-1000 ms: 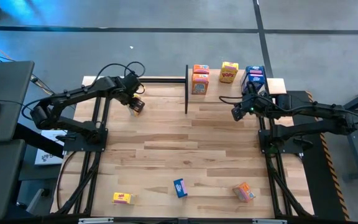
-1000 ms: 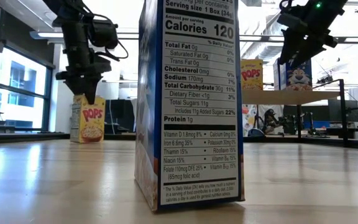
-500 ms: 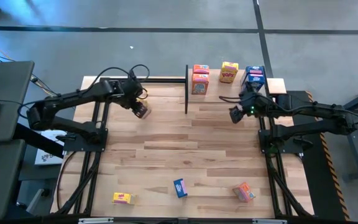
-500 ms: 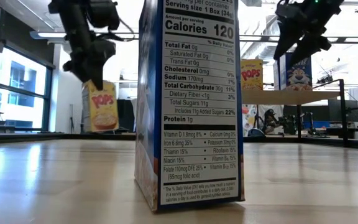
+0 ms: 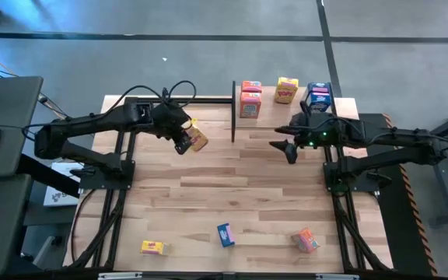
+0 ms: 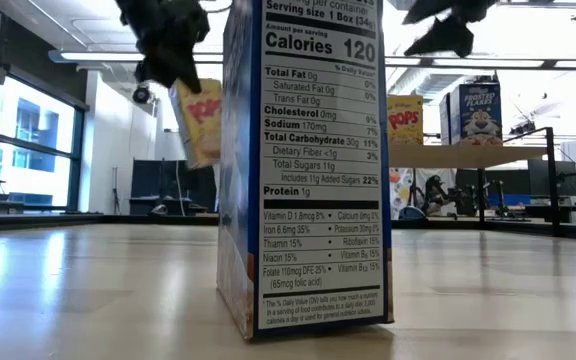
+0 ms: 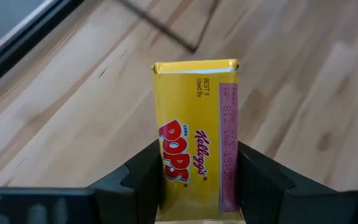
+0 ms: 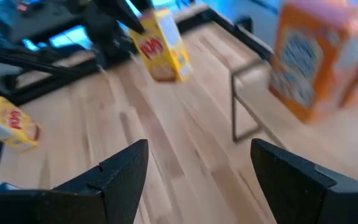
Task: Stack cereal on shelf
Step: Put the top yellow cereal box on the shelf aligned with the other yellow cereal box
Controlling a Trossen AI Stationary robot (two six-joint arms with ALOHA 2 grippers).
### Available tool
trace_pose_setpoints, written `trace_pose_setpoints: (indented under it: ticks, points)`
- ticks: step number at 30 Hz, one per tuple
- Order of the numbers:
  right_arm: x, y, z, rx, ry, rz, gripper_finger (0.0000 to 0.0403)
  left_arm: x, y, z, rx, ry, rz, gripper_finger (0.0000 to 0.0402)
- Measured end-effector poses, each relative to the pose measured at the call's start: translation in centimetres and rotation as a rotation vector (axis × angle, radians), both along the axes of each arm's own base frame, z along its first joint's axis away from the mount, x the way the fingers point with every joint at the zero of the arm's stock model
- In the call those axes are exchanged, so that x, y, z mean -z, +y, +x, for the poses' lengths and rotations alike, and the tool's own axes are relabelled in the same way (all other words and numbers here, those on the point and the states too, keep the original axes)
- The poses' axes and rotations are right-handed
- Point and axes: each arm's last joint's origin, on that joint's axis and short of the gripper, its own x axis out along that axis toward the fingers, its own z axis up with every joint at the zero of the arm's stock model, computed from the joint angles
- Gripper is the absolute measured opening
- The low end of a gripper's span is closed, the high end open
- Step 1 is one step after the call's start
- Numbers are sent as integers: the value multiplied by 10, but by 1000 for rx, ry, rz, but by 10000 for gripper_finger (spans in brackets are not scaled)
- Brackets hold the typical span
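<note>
Tabletop (image 5: 232,187): slatted wood — three small boxes lie near its front edge.
Shelf (image 5: 344,106): at the far edge, carrying orange, yellow and blue cereal boxes.
Left gripper (image 5: 183,141): raised, pinching a yellow Pops box (image 5: 196,138).
Right gripper (image 5: 288,149): fingers spread, empty — raised just in front of the shelf.

Robotics lab: large windows (image 6: 18,150), ceiling strip lights (image 6: 568,64), concrete floor (image 5: 208,54).

Black jointed arms (image 5: 92,124) (looping cables)
</note>
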Motion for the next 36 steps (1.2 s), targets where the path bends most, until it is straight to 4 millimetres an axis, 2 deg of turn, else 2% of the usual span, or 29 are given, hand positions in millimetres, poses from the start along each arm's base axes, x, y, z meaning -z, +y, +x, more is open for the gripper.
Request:
trace_pose_setpoints:
  ticks: [9,15,26,30,36]
  points:
    - [-16,5,7,-113,-142,-161,277,-23,-18,14,87,-158,38,162]
    - [-31,6,11,-165,-281,-285,277,-31,-27,20,145,-224,66,162]
    - [-64,9,10,-239,-585,-536,277,-36,-39,26,236,-277,115,162]
    - [-68,10,9,-271,-632,-596,277,-33,-42,29,264,-263,124,162]
    - [-66,11,13,-314,-633,-576,277,-23,-47,40,314,-220,146,162]
